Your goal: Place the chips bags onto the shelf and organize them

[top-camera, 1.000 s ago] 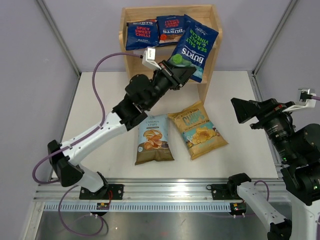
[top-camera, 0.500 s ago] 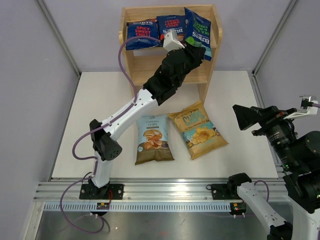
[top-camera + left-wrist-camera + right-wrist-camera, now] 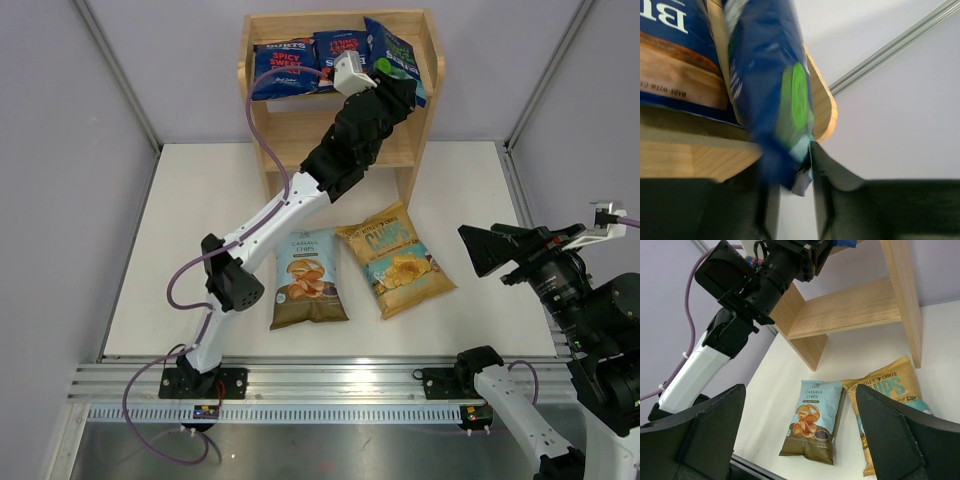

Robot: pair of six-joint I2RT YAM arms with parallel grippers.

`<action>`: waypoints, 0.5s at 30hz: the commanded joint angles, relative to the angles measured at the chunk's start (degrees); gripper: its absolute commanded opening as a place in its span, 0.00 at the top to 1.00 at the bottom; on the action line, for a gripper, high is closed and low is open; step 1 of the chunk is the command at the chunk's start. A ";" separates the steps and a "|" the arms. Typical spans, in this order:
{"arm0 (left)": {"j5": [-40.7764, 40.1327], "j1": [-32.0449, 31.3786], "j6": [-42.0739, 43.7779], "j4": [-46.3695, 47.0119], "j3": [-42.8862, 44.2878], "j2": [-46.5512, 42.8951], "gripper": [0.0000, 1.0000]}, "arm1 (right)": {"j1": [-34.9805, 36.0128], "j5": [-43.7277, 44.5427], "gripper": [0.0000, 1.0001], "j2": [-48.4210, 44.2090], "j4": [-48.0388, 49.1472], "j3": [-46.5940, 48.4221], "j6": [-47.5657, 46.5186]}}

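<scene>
The wooden shelf (image 3: pixel 296 130) stands at the back. Two red-lettered Burts bags (image 3: pixel 283 68) (image 3: pixel 340 55) lean on its top tier. My left gripper (image 3: pixel 388 82) is opening at the bottom edge of the green-marked Burts bag (image 3: pixel 397 52), which is upright at the top tier's right end. In the left wrist view this bag (image 3: pixel 771 85) rises from between my fingers (image 3: pixel 827 200), beside a red-lettered bag (image 3: pixel 675 60) and the shelf's edge (image 3: pixel 685 155). The Cassava bag (image 3: pixel 308 278) and the yellow/teal bag (image 3: pixel 397 260) lie flat on the table. My right gripper (image 3: pixel 492 250) is open and empty.
The right wrist view shows the Cassava bag (image 3: pixel 815 425) and the yellow bag (image 3: pixel 890 400) side by side below the shelf's lower tier (image 3: pixel 855 310), with the left arm (image 3: pixel 760 285) reaching over them. Grey walls enclose the white table (image 3: pixel 200 220).
My left arm has stretched farther back, carrying the green-marked bag from in front of the shelf onto the top tier's right end and turning it upright. The right arm barely moved.
</scene>
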 commanded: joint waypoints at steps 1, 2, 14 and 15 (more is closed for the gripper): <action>-1.31 0.67 1.72 4.18 4.45 1.58 0.63 | 0.31 -2.34 0.01 -0.63 0.96 -0.15 -0.33; -1.04 0.76 1.81 3.74 5.24 2.11 0.61 | 0.22 -2.60 0.01 -0.71 0.78 -0.15 -0.15; 6.25 1.46 4.26 -1.35 4.81 -1.05 0.39 | 0.22 -3.39 0.00 -1.07 0.43 0.38 0.47; 6.25 1.46 4.96 -2.66 4.46 -1.48 0.39 | 0.22 -3.48 0.01 -0.98 0.34 0.64 0.47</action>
